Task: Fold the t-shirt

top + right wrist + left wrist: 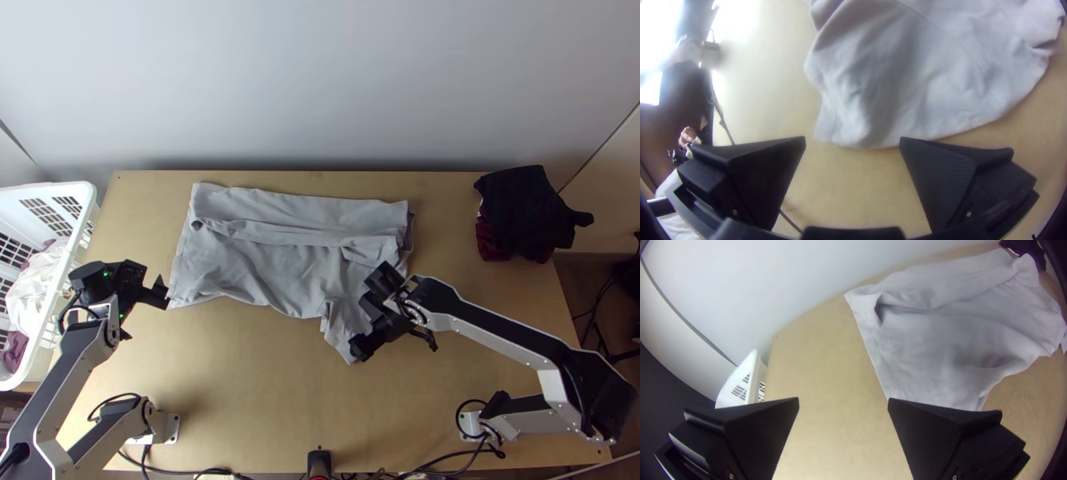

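The grey t-shirt (pixel 264 276) lies wrinkled across the middle of the table, with a long folded ridge along its upper part and a narrow piece jutting toward the near edge at its right. My left gripper (pixel 146 314) is at its lower left corner, open and empty. Over that jutting piece is my right gripper (pixel 362 324), also open. In the left wrist view, the shirt (pixel 942 338) lies beyond the left gripper (pixel 843 399). The right wrist view has the shirt's rounded edge (pixel 907 80) just past the right gripper (pixel 852 141), with nothing held.
A white basket (pixel 86 196) containing clothes stands at the left table edge. Dark and maroon clothes (pixel 524 212) are piled at the far right. Bare wood (pixel 240 376) lies between the shirt and the near edge. A person's hand (pixel 688 137) shows beyond the table.
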